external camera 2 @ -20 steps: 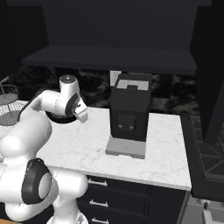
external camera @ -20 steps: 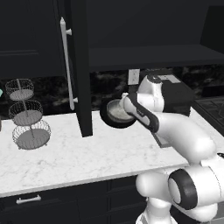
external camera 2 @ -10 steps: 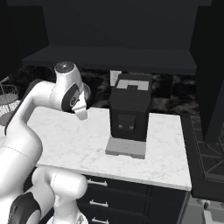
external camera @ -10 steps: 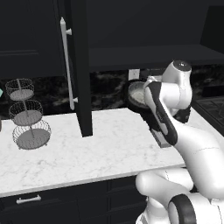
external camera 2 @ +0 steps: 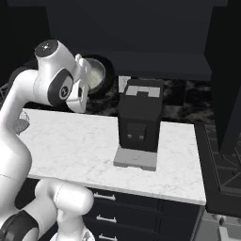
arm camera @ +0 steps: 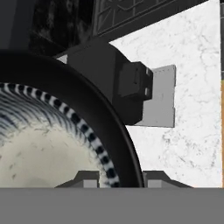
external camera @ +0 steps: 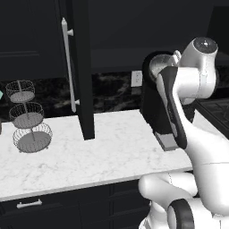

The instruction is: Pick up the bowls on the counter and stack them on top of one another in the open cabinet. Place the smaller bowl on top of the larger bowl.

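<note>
the end effector (arm camera: 119,177) holds the smaller bowl (external camera 2: 95,75) by its dark rim, one finger tip on either side of the rim wall in the hand view, the jaws narrow around it. the bowl is lifted clear of the surface (external camera: 112,152), high in the air and tipped on edge.

the right base view shows the bowl's pale speckled inside turned toward the camera, at about 10 o'clock from the black coffee machine (external camera 2: 139,120) and just below the dark shelf of the open cabinet (external camera 2: 155,66). the left base view gives less of it: the bowl (external camera: 157,68) peeks out at 9 o'clock of the arm's upper joint, partly behind the white arm, above the coffee machine (external camera: 156,107).

the left base view alone takes in the cabinet's tall black door (external camera: 80,67) with its long pale bar handle (external camera: 69,67), and the three-tier wire basket stand (external camera: 27,117) standing on the surface far toward 9 o'clock.

the hand view brings the bowl (arm camera: 48,144) very close: a striped band under the rim and a cream, speckled middle. past the rim, at 1 o'clock, lie the coffee machine (arm camera: 118,85) with its grey tray and the white marble surface (arm camera: 192,109).
</note>
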Motion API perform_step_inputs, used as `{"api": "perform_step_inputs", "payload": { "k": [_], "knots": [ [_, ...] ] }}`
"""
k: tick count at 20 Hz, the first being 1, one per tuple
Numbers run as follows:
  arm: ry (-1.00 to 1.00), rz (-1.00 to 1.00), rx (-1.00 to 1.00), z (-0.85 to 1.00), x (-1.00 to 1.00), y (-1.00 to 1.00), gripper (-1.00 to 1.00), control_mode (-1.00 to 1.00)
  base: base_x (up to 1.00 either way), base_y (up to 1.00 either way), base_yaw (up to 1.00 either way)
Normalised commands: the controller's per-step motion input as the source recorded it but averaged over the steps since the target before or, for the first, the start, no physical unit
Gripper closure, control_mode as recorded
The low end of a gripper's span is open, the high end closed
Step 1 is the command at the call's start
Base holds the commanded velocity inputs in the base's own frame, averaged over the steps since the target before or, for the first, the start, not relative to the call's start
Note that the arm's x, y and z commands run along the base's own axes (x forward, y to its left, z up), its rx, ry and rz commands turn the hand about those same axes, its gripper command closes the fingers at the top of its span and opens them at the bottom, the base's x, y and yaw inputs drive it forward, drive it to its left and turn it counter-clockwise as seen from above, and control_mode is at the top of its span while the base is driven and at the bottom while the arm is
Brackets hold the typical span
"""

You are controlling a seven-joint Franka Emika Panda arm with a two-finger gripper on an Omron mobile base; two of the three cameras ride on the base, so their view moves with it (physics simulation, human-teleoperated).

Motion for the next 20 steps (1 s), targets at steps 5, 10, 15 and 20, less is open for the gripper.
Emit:
{"api": "perform_step_inputs", "payload": {
  "k": [5,10,15,20],
  "knots": [
    [-0.32,-0.16,0.08,0.87,0.06,-0.19,1.00,-1.00,0.00,0.00,0.00],
    [-0.24,-0.01,0.05,0.69,0.52,-0.01,1.00,-1.00,0.00,0.00,0.00],
    [-0.02,0.10,0.00,0.16,0.74,0.00,1.00,-1.00,0.00,0.00,0.00],
    [0.02,0.09,0.00,-0.23,0.90,0.00,1.00,-1.00,0.00,0.00,0.00]
  ]
}}
